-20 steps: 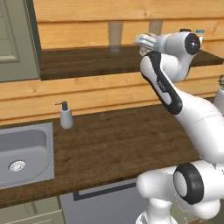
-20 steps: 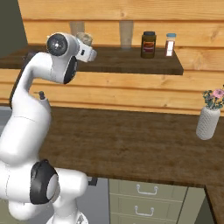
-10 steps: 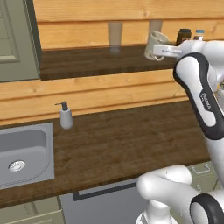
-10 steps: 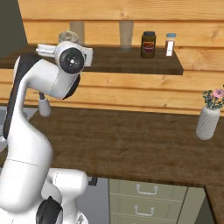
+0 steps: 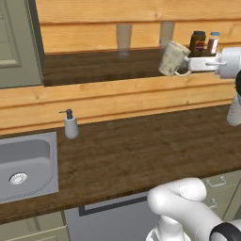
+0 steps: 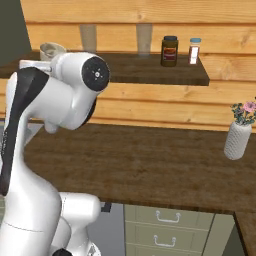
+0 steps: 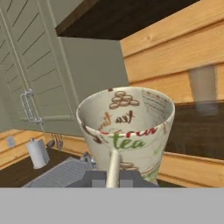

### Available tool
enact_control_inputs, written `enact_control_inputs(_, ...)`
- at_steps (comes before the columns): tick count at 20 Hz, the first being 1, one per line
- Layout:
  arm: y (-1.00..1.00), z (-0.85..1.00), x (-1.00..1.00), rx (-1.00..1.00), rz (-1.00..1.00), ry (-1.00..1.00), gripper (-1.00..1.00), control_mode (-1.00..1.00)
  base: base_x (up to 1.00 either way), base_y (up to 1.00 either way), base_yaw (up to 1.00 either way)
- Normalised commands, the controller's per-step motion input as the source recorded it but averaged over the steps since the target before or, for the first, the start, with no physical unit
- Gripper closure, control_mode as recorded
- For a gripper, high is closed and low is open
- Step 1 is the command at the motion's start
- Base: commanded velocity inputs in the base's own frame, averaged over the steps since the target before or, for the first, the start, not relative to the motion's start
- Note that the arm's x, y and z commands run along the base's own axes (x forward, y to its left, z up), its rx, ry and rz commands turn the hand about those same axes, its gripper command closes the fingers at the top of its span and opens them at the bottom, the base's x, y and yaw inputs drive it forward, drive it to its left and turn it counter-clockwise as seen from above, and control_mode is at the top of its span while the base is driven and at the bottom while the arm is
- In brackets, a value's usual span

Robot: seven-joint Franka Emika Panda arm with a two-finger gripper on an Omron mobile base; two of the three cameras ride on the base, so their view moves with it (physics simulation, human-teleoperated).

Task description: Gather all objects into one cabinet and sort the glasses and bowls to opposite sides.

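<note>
My gripper (image 5: 185, 66) is shut on the beige speckled mug (image 5: 172, 58), which hangs tilted in the air just in front of the wooden shelf (image 5: 99, 70). In the hand view the mug (image 7: 127, 131) sits close up with "tea" printed on it, and its handle is held between the fingers. From the right, the mug (image 6: 51, 50) peeks out behind my arm. Two pale tumblers (image 5: 124, 37) (image 5: 166, 33) stand at the back of the shelf. The olive-green cabinet (image 5: 19, 42) hangs at the left, its door and handle (image 7: 28, 107) shut. The bowls are out of view.
Two jars (image 5: 198, 43) (image 5: 213, 42) stand at the shelf's right end. A soap dispenser (image 5: 70, 126) and sink (image 5: 23, 162) are on the counter's left; a vase of flowers (image 6: 239, 135) stands at the right. Drawers (image 6: 167, 217) lie below.
The mug has come away from the shelf toward me, still gripped. My arm has swung round, its elbow moving toward the right of the left base view.
</note>
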Motion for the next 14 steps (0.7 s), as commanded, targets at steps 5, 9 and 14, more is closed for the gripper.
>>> enact_control_inputs(5,0.19,0.0,-0.92,-0.15,0.17,0.01,1.0,-1.0,0.0,0.0,0.0)
enact_control_inputs(9,0.23,0.0,-0.25,-0.18,0.03,0.0,1.0,-1.0,0.0,0.0,0.0)
enact_control_inputs(14,0.0,0.0,0.0,0.0,0.0,0.0,1.0,1.0,-0.02,0.19,0.17)
